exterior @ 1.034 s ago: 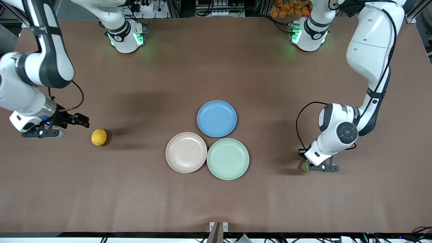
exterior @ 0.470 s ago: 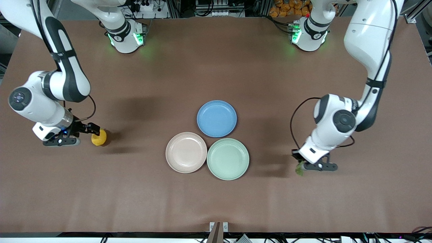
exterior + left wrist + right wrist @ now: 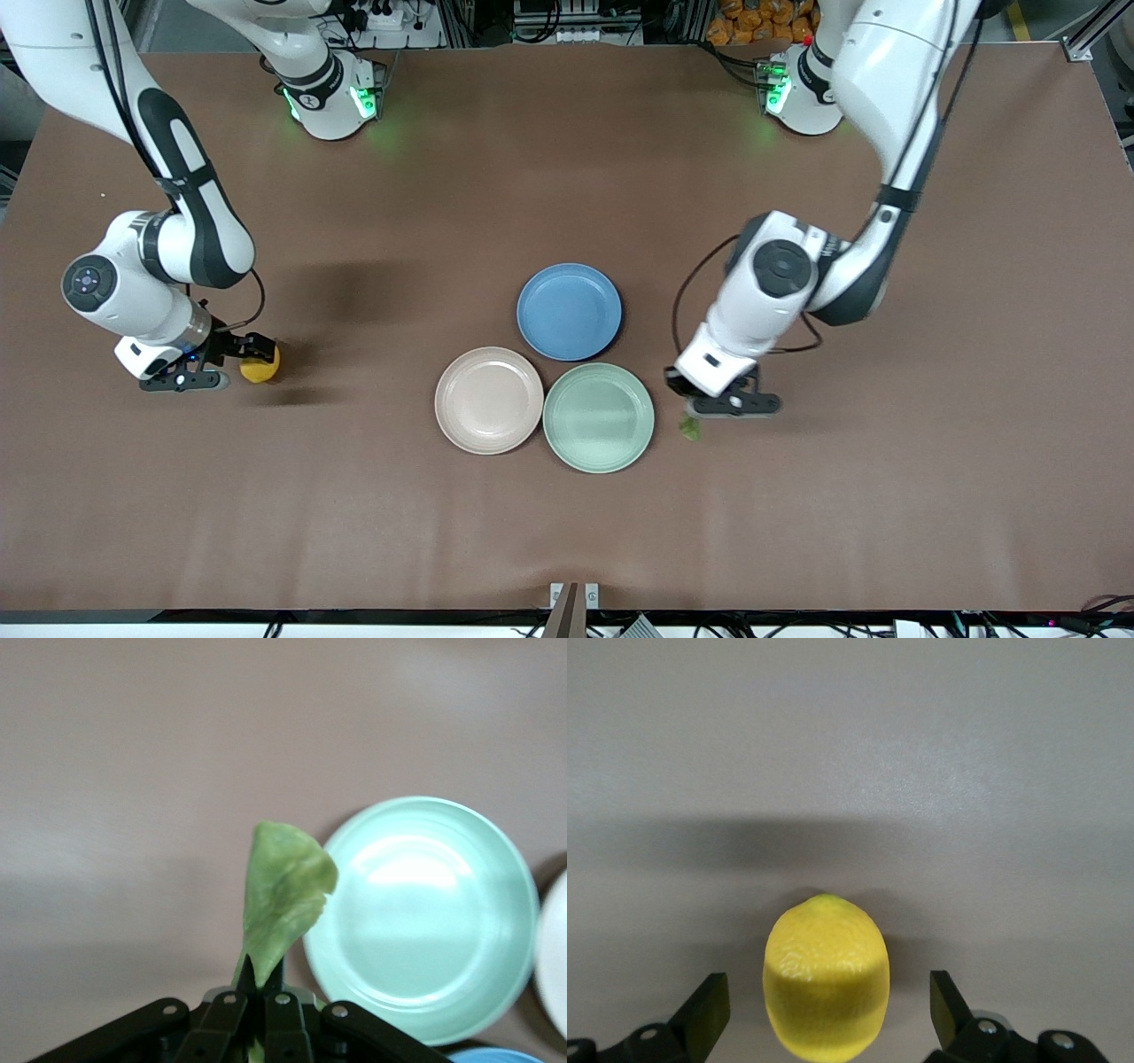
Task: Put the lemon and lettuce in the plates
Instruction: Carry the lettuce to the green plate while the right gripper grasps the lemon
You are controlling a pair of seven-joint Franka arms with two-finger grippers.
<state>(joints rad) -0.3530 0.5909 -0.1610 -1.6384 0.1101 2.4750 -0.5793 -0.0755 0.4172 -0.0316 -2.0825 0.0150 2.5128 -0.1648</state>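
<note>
The yellow lemon (image 3: 262, 366) lies on the table toward the right arm's end. My right gripper (image 3: 251, 359) is above it, open and still coming down. My left gripper (image 3: 693, 413) is shut on the green lettuce leaf (image 3: 689, 430) and holds it in the air just beside the mint green plate (image 3: 599, 416). In the left wrist view the lettuce (image 3: 283, 895) hangs from the shut fingers, next to the mint plate (image 3: 425, 921). The pink-beige plate (image 3: 489, 400) touches the mint one. Both are empty.
An empty blue plate (image 3: 569, 311) sits farther from the front camera than the two pale plates and is close to both. The two arm bases (image 3: 332, 97) (image 3: 802, 93) stand along the table's edge.
My left arm has carried the lettuce from its end of the table to the mint plate's edge. My right gripper has moved in and is now coming down above the lemon.
</note>
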